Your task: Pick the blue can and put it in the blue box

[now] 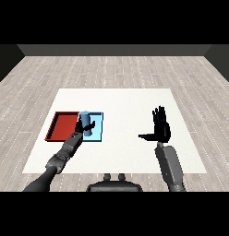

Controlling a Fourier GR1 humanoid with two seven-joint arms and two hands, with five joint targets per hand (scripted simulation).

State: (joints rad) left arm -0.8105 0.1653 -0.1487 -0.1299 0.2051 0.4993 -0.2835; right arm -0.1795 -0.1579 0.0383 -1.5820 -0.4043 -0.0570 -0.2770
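On the white table (135, 152): two hands, two trays, one can.
Nearest, the right hand (161, 130) hangs over bare table with fingers straight and thumb spread wide, holding nothing. Farther left, the left hand (85, 126) curls round the upright blue can (85, 117), hiding part of its middle, over the blue tray (98, 130); whether the can touches the tray is unclear. Just beside lies the red tray (61, 126).

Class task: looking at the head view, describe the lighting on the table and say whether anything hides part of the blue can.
Head view: even, soft light on the white table, no glare, no strong cast shadows; the left hand curls round the blue can over the light blue tray, covering part of its middle; the right hand shows black and open, with little surface detail.
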